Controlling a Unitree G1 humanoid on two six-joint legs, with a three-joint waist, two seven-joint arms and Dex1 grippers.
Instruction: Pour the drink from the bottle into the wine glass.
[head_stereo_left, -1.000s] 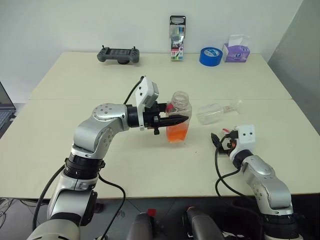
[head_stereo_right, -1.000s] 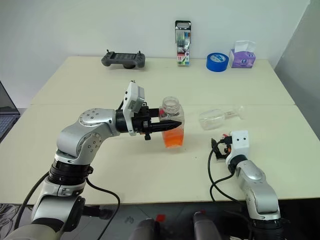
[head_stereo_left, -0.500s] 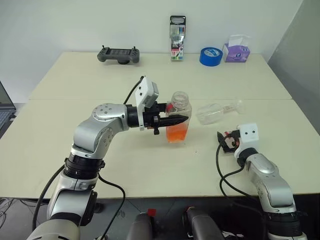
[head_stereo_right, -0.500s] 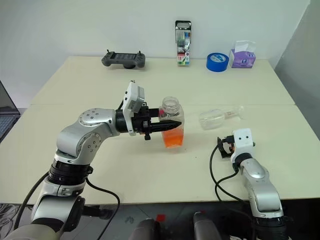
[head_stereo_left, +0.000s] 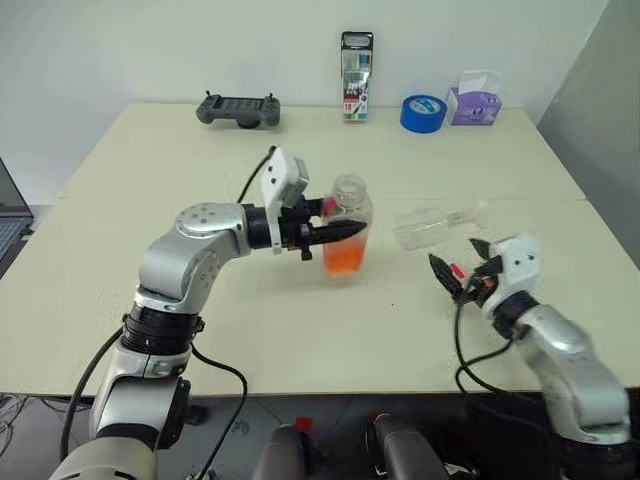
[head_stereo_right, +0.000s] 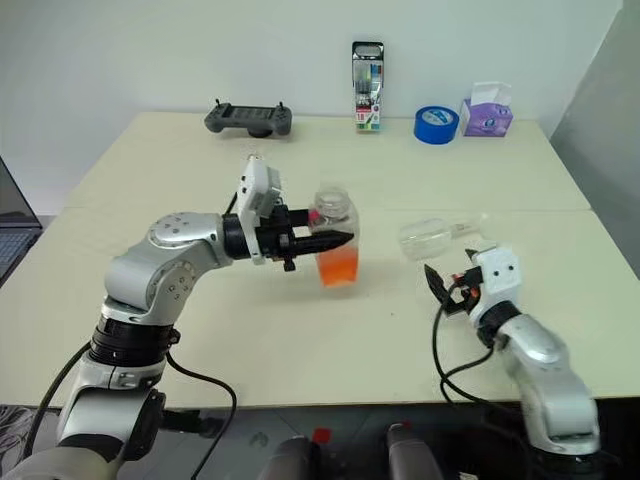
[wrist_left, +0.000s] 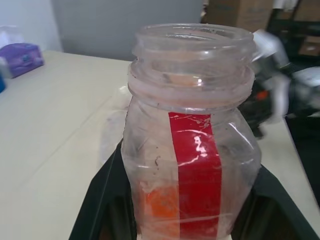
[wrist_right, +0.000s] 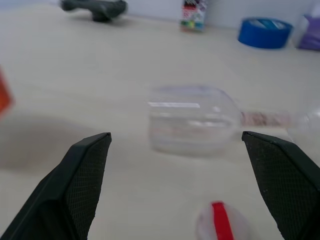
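Rising off the table (head_stereo_left: 200, 330), the right gripper (head_stereo_left: 462, 277) makes the biggest change vs 1 s ago: it was low near the front-right edge, now it's up, turned toward the wine glass (head_stereo_left: 432, 225), fingers spread wide w/ nothing between them. In the right wrist view the glass lies on its side straight ahead, framed by the 2 fingers (wrist_right: 75, 185) but not touched; a small white cap w/ a red mark (wrist_right: 220, 220) sits on the table nearer the gripper. Smaller change: the left gripper (head_stereo_left: 335, 232) w/ the bottle (head_stereo_left: 347, 226) has drifted slightly to its own side, still clamped on the bottle, which stays upright, mouth open, no cap, the drink (head_stereo_left: 343, 260) filling roughly the lower third. Glass hasn't moved, well apart from the bottle. My read: pouring can't start yet; the right arm looks set to pick the glass up and stand it, approx early-to-mid task. Risk: smooth round bowl may roll or slip when pinched.
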